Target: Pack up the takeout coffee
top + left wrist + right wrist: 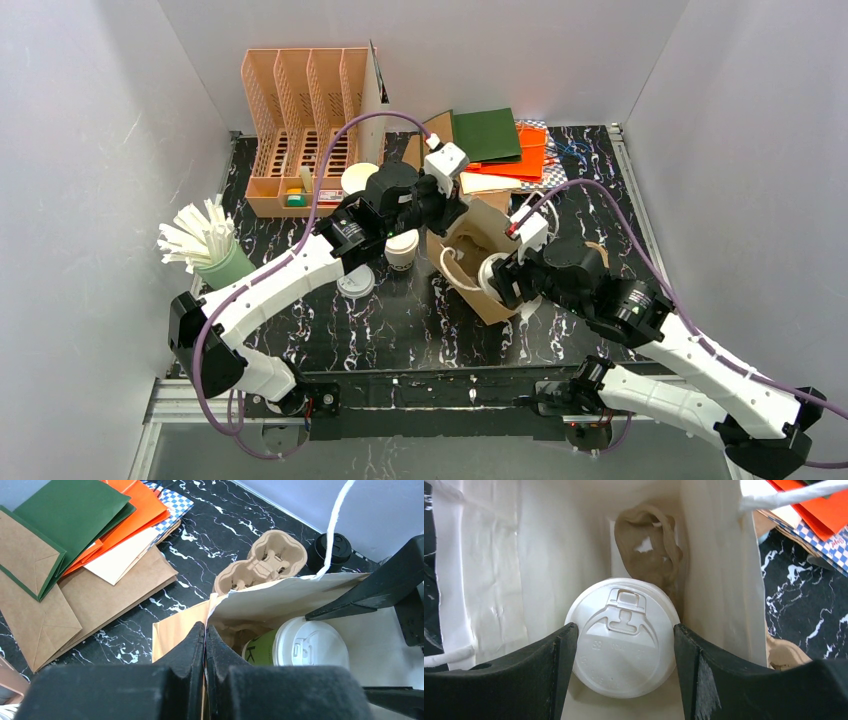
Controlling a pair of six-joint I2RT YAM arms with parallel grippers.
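One green lidded cup [292,647] is inside the paper bag [280,597], with the right gripper [624,630] clamped across its lid and not yet released. The left gripper [205,628] is pressed together, pinching the bag rim. The white lidded cup [402,250] stands unpacked on the table [400,335].

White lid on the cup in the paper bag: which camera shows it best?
Right wrist: the lid sits centred, face-on, sip tab clear. Left wrist shows it slanted above the green cup; the top view, just a white speck.

Black marbled worktop [400,335] bearing slotted rack [300,120], flat paper bags [500,145], straw holder [228,268], lidded cup [402,250], loose lid [355,285] and open bag [470,232].
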